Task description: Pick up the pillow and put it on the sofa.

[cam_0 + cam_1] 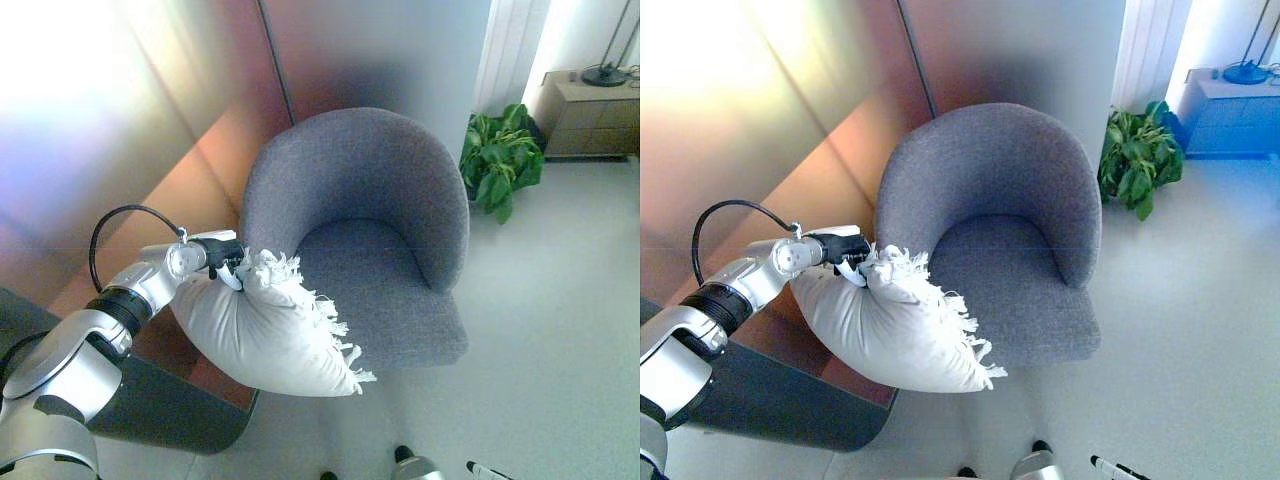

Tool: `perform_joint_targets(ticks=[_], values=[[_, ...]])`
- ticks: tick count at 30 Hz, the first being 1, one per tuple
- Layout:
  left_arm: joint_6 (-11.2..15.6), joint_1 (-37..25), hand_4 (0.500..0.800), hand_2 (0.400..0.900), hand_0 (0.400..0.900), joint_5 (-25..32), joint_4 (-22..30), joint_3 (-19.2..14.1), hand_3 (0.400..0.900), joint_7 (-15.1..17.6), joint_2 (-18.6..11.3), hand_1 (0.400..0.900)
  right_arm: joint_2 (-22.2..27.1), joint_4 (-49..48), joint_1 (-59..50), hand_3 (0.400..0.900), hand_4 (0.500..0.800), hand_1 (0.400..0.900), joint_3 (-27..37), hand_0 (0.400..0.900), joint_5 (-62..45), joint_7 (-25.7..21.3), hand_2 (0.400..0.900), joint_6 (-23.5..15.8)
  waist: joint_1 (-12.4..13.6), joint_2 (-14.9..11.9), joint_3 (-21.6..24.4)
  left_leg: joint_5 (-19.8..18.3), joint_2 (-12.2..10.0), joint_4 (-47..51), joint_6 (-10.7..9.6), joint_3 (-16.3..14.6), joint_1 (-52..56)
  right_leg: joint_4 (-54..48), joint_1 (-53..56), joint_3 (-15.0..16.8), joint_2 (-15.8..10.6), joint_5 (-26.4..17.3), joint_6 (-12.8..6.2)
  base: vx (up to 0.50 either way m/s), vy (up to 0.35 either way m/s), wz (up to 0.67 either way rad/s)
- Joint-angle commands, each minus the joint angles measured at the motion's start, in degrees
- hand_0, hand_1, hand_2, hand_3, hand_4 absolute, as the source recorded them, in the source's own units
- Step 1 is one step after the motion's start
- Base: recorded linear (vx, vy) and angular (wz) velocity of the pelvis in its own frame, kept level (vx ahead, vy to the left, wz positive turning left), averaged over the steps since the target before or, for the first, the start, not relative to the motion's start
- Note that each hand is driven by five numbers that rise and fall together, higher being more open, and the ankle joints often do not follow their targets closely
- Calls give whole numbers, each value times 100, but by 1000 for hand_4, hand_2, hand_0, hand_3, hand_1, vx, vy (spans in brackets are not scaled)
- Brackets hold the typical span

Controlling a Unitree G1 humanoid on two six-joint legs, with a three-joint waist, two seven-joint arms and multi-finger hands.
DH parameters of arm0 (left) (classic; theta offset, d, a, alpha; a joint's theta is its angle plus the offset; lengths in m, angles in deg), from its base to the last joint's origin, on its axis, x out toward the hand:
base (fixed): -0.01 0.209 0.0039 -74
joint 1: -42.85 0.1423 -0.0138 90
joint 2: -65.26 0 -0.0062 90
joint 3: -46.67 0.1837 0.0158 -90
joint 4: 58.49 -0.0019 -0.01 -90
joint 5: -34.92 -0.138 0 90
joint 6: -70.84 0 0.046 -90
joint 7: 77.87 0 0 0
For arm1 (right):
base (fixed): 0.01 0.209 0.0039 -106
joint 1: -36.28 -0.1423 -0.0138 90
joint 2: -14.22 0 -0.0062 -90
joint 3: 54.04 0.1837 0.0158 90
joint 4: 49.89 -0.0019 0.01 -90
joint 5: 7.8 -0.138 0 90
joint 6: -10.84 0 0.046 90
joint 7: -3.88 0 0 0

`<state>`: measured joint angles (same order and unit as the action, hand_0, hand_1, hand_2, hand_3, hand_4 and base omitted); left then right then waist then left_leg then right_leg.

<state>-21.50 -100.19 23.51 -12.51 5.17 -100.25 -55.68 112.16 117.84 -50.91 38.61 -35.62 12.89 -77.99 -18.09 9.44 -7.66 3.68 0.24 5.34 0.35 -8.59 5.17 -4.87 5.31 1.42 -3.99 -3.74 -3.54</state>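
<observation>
A white pillow [265, 332] with a fringed edge hangs in the air just left of a grey round-backed armchair [385, 205]. My left hand [226, 256] is shut on the pillow's upper corner, and the pillow's lower end overlaps the chair's front left edge in both eye views. The chair's seat [1010, 275] has nothing on it. My right hand shows only as a sliver at the bottom edge [418, 468]; its fingers cannot be made out.
A dark low table [170, 410] stands under my left arm. A green potted plant [500, 155] stands right of the chair, with a wooden cabinet [590, 115] and a lamp base behind it. A wall runs behind the chair.
</observation>
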Motion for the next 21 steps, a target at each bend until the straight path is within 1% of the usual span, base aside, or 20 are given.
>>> perform_joint_targets(ticks=[1, 4, 6, 9, 13, 19, 20, 21], values=[[-4, -1816, 500, 400, 400, -105, -507, -323, 400, 309, -499, 400, 199, 241, 249, 900, 800, 900, 126, 900, -238, -84, 900, 4, -116, 202, 653, -471, 201, -34, -241, -345, 444, 85, -216, 327, 251, -190, -426, 36, -64, -20], [37, -1911, 500, 400, 400, -145, -677, -247, 400, 264, -404, 400, 200, 300, 368, 900, 800, 900, 225, 900, -322, -120, 900, 16, -252, 217, 644, -470, 182, -34, -222, -445, 449, 102, -260, 457, 287, -201, -437, 54, -63, -26], [1, -1944, 500, 400, 400, -156, -717, -223, 400, 242, -336, 400, 184, 322, 446, 900, 800, 900, 262, 900, -304, -118, 900, -23, -329, 241, 642, -477, 187, -34, -205, -490, 460, 107, -282, 543, 305, -206, -444, 65, -43, -24], [-138, -1989, 500, 400, 400, -81, -786, -186, 400, 241, -218, 400, 143, 319, 543, 900, 800, 900, 266, 900, -270, -105, 900, -86, -452, 275, 634, -491, 184, -34, -189, -594, 485, 105, -308, 677, 323, -218, -465, 65, -52, -28], [-260, -2054, 500, 400, 400, -96, -969, -158, 400, 248, -42, 400, 96, 288, 660, 900, 800, 900, 272, 900, -317, -67, 900, -178, -617, 313, 599, -496, 182, -34, -173, -736, 488, 112, -370, 829, 349, -243, -496, 27, -63, -25], [-501, -1954, 500, 400, 400, -126, -1078, -254, 400, 340, 151, 400, 98, 298, 821, 900, 800, 900, 352, 900, -265, -134, 900, -242, -785, 357, 511, -489, 202, -34, -159, -856, 459, 139, -463, 951, 353, -260, -502, -11, -25, -18], [-543, -1930, 500, 400, 400, -55, -1087, -262, 400, 396, 172, 400, 125, 306, 845, 900, 800, 900, 377, 900, -267, -117, 900, -250, -801, 365, 494, -485, 211, -34, -157, -860, 458, 144, -471, 967, 354, -262, -501, -20, 0, -9], [-612, -1916, 749, 816, 816, -7, -1090, -286, 816, 397, 201, 816, 141, 310, 852, 900, 800, 900, 386, 900, -257, -109, 900, -244, -809, 371, 483, -489, 220, -34, -153, -869, 460, 155, -474, 966, 353, -252, -498, -16, -1, -8]])
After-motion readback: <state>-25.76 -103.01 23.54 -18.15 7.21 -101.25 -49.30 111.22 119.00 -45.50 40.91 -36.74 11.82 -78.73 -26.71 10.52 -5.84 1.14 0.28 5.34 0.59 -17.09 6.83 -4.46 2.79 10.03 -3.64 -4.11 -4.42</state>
